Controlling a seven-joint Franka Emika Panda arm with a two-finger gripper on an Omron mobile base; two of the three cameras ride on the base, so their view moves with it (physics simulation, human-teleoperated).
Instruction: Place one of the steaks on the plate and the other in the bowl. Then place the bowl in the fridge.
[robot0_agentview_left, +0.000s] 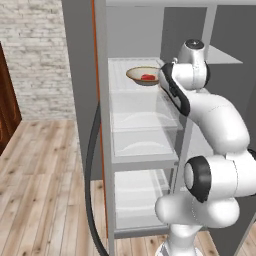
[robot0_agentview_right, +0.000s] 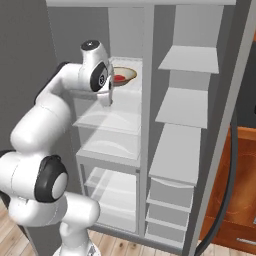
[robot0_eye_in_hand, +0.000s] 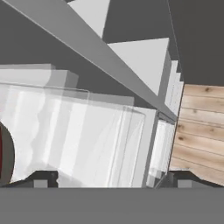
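The open fridge (robot0_agentview_left: 102, 125) (robot0_agentview_right: 145, 125) stands right in front of me. The tan bowl (robot0_agentview_left: 142, 74) (robot0_agentview_right: 125, 75) rests on its upper translucent shelf (robot0_agentview_left: 142, 102), and a deep red steak (robot0_agentview_left: 147, 77) (robot0_agentview_right: 119, 78) lies inside it. My gripper (robot0_agentview_right: 110, 99) hangs just in front of the bowl, pointing down and a little apart from the rim. In the hand view my gripper (robot0_eye_in_hand: 111, 180) is open with nothing between its tips, and a sliver of the bowl (robot0_eye_in_hand: 6, 158) sits at the left edge. The plate is out of view.
The fridge door (robot0_agentview_right: 235, 100) hangs open on the right, with the right compartment's shelves (robot0_agentview_right: 187, 107) and pale drawers (robot0_agentview_right: 170, 200) beside it. A dark curved handle (robot0_agentview_left: 90, 175) (robot0_agentview_right: 232, 165) hangs along the door edges. Brown wooden cabinets (robot0_agentview_right: 240, 200), wood floor (robot0_agentview_left: 45, 190) and a brick wall (robot0_agentview_left: 35, 50) surround it.
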